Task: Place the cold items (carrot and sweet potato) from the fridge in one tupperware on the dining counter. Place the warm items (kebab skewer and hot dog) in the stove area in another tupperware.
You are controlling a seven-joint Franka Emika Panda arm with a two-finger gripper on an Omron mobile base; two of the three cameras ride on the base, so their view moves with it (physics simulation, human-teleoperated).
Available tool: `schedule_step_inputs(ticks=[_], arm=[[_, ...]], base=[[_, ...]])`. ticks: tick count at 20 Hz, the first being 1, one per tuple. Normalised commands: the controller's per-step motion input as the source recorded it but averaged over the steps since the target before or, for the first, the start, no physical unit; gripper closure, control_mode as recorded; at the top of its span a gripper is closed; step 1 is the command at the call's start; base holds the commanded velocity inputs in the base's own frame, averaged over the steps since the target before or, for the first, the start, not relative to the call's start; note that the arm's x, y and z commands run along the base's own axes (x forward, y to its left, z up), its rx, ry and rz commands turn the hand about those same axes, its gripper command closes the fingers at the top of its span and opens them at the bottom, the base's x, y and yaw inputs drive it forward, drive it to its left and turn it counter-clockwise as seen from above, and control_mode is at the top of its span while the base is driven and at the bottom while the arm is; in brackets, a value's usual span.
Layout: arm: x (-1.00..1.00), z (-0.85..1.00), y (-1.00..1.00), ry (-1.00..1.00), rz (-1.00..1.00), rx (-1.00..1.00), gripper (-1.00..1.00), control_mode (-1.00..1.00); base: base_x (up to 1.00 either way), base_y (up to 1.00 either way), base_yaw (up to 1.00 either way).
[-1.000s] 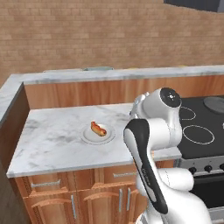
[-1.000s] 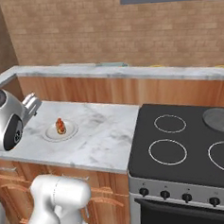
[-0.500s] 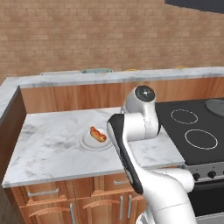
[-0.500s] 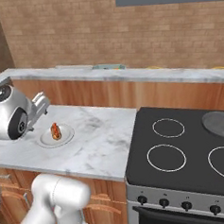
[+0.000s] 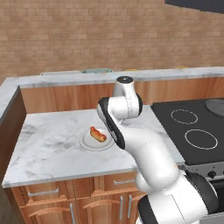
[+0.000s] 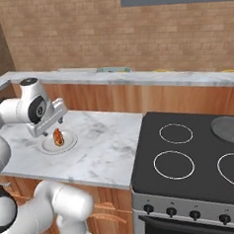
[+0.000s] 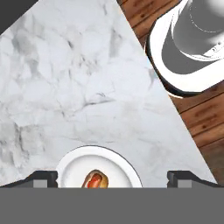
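Note:
The hot dog (image 5: 98, 134) lies on a small white plate (image 5: 89, 144) on the marble counter left of the stove. In the right base view my gripper (image 6: 54, 127) points down just above the hot dog (image 6: 57, 137) and its plate (image 6: 67, 144). In the hand view the fingertips (image 7: 42, 177) stand wide apart, open, with the hot dog (image 7: 95, 180) low between them and the plate (image 7: 70, 168) beneath. A shallow pale-green container (image 5: 96, 70), possibly a tupperware, rests on the raised back counter. The carrot, sweet potato and kebab skewer are out of view.
The black stove (image 6: 191, 153) with ring burners adjoins the counter on the right. A raised wooden-fronted ledge (image 5: 183, 72) runs along the back under the brick wall. Small yellow items (image 5: 131, 69) lie on it. My own arm's elbow (image 5: 124, 105) rises beside the plate.
The hand has swung left and down from beside the arm to a spot over the plate. The jaws stayed wide. The hot dog has not moved.

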Motion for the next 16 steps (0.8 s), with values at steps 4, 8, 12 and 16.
schedule_step_inputs(ticks=[4, 8, 12, 16], arm=[[0.4, -0.45, 0.63, 0.06, -0.26, 0.0, -1.0, -1.0], [0.25, -0.34, 0.63, 0.03, -0.27, 0.0, -1.0, -1.0], [-0.04, -0.01, 0.0, 0.0, 0.41, 0.0, -1.0, -1.0], [0.0, 0.0, 0.06, 0.04, 0.73, -0.06, -1.0, -1.0]], base=[[0.0, 0.0, 0.0], [0.0, 0.0, 0.0], [0.0, 0.0, 0.0], [0.0, 0.0, 0.0]])
